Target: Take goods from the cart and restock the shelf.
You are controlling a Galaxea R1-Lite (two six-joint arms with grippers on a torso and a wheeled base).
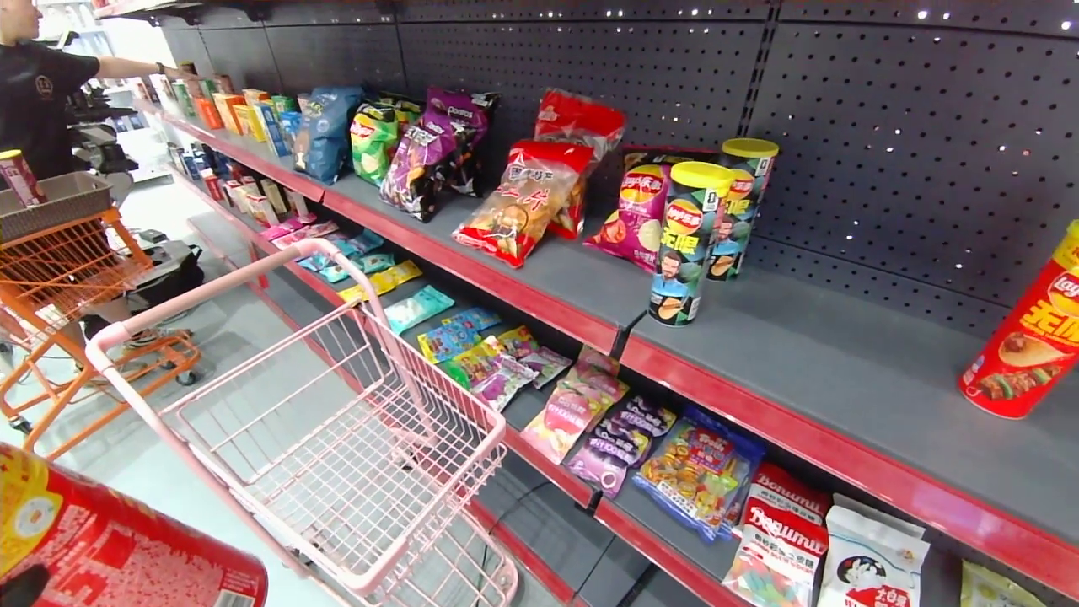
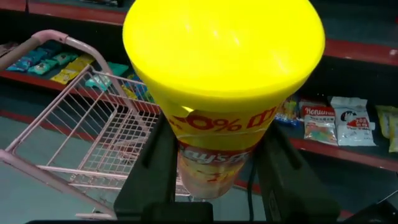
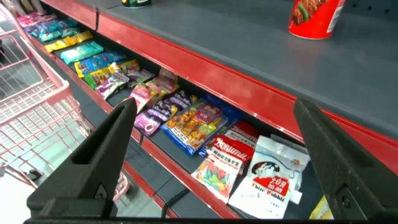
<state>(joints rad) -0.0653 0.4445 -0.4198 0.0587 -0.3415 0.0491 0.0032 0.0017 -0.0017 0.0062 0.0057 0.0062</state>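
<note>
Snack aisle: grey shelf boards edged in red, black pegboard behind, pale floor.

Head view: two carts, the pink cart (image 1: pixel 362 472) and an orange cart (image 1: pixel 67 261) beyond its handle. Past the pink cart's far side, the upper shelf (image 1: pixel 801 354) carries three upright cans (two dark cans (image 1: pixel 684 244) with yellow lids close together, one red shelf can (image 1: pixel 1024 337) well apart). A fourth, the held can (image 1: pixel 110 548), shows near the pink cart's handle end. Left wrist view: the left gripper (image 2: pixel 214 155) is clenched on the held can, one finger on each side below its yellow lid, the pink cart beneath. Right wrist view: the right gripper (image 3: pixel 216 109) is spread wide with nothing between its fingers, beside the pink cart.
</note>
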